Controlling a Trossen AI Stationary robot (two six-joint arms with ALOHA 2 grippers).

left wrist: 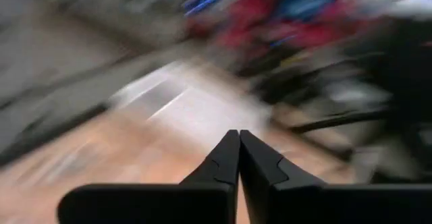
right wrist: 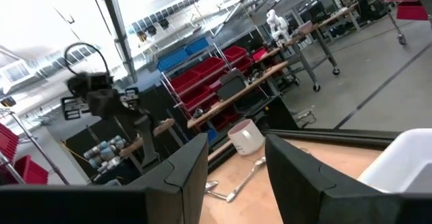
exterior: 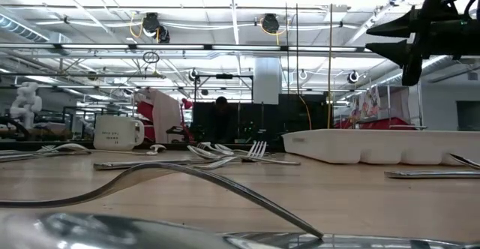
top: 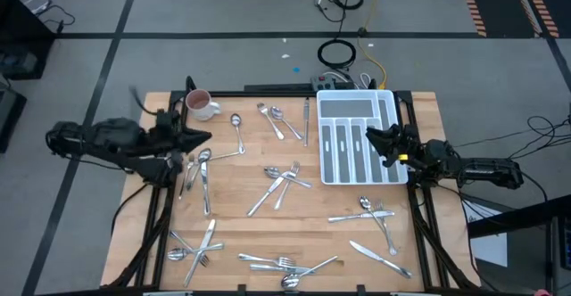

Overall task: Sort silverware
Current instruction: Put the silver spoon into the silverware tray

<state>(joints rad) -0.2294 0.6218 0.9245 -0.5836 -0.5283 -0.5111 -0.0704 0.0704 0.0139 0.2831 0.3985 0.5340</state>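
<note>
**Silverware loose across the table, both claws empty**

The silverware (top: pixel 284 182) lies scattered over the wooden table (top: pixel 241 216) in roughly seven groups: a spoon by itself near the far edge, a fork and spoon beside it, one knife just left of the tray, a crossed cluster of about four pieces at the centre, three or so at the left edge, and further heaps along the near edge and near-right corner. About twenty pieces in all; where they overlap, an exact count of forks, spoons and knives is hard to make. One white tray (top: pixel 359 135) sits at the far right, its slots showing no cutlery from above. One white mug (top: pixel 202 105) stands at the far left corner.

The left claw (top: pixel 203 136) hangs over the table's left side near the mug, fingers pressed together on nothing; its wrist view is smeared, so what lies below is unreadable. The right claw (top: pixel 373 135) hovers over the tray's right part, fingers apart and empty
</note>
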